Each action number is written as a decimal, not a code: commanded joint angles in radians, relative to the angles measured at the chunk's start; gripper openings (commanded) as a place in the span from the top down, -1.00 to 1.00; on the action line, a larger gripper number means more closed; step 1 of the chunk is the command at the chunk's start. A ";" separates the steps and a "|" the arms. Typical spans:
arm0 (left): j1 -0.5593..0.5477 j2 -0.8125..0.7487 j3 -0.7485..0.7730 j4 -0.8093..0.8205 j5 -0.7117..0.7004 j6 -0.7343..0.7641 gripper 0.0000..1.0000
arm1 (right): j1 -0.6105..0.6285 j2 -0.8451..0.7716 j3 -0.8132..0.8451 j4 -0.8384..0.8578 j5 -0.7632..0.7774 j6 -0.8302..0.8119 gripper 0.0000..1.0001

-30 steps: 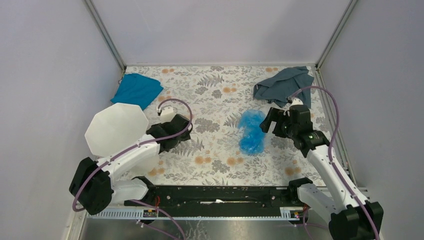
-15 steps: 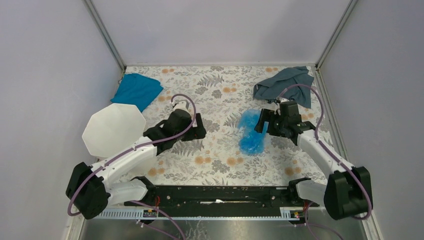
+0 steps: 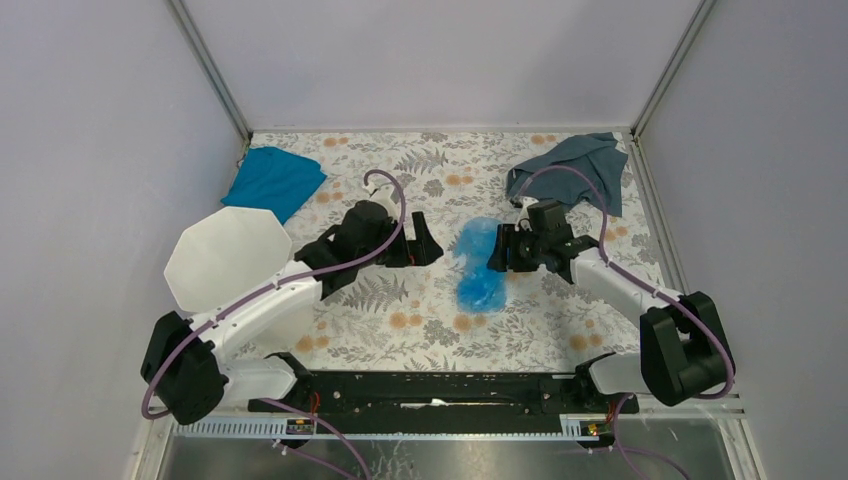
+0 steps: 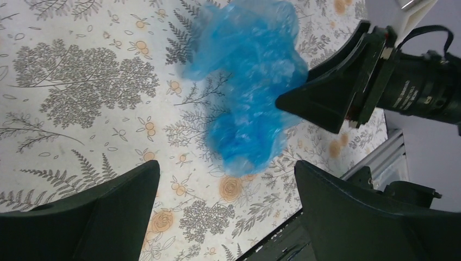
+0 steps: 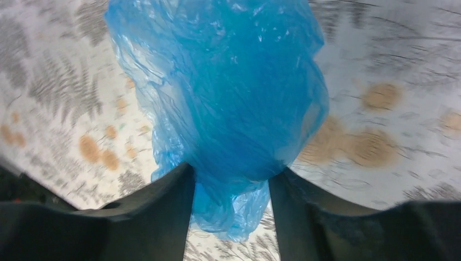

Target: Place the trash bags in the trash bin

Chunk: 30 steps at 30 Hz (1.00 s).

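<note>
**Right hand on the bag, left hand arriving open**

The thin, crinkly, translucent light-blue film bag lies bunched near the middle of the floral-print worktop. It sits a little further toward 9 o'clock than it did a second ago. My right hand has come in from 3 o'clock and its two fingers are squeezed onto the wad. In the right wrist view the film narrows between them and billows out beyond the tips. I cannot tell whether the film is off the surface.

My left hand has swung away from the bin and now faces the film bag from 9 o'clock. Its fingers are spread wide and hold nothing, near the film but not touching it.

The white plastic bin with faceted, roughly octagonal walls stands well apart at 9 o'clock of the bag, past my left forearm. I judge the grasp made and the carry not yet begun. The route crosses my left arm, and slick film could slip or trail.

An opaque teal-blue cloth lies at 10 o'clock. A grey-blue cloth lies at 1 o'clock.
</note>
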 commanded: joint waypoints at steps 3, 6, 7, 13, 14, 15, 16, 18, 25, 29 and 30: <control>-0.003 0.030 0.102 -0.019 0.033 0.036 -0.98 | 0.048 -0.097 -0.122 0.239 -0.319 0.152 0.06; -0.003 0.022 0.090 -0.039 -0.010 0.038 -0.98 | 0.072 -0.150 -0.156 0.222 -0.321 0.176 -0.33; -0.003 0.028 0.088 -0.045 -0.020 0.025 -0.98 | 0.072 -0.166 -0.163 0.206 -0.317 0.174 -0.45; -0.002 0.139 0.055 0.058 0.092 -0.069 -0.97 | 0.072 -0.244 -0.195 0.123 -0.196 0.155 -0.99; -0.003 0.153 0.046 0.087 0.109 -0.083 -0.98 | 0.072 -0.251 -0.194 0.120 -0.166 0.161 -0.99; -0.003 0.166 0.039 0.107 0.118 -0.099 -0.98 | 0.072 -0.259 -0.191 0.122 -0.140 0.171 -0.99; -0.003 0.180 0.037 0.124 0.123 -0.110 -0.98 | 0.072 -0.263 -0.187 0.120 -0.109 0.187 -0.99; -0.002 0.212 0.054 0.131 0.127 -0.115 -0.98 | 0.072 -0.261 -0.170 0.099 -0.054 0.215 -0.99; -0.002 0.329 0.111 0.143 0.108 -0.106 -0.95 | 0.072 -0.225 -0.133 0.000 -0.085 0.153 -0.99; -0.002 0.365 0.127 0.131 0.072 -0.096 -0.86 | 0.104 -0.182 -0.157 0.017 -0.225 0.135 -0.99; -0.003 0.365 0.133 0.128 0.063 -0.092 -0.82 | 0.127 -0.175 -0.154 0.009 -0.193 0.134 -0.99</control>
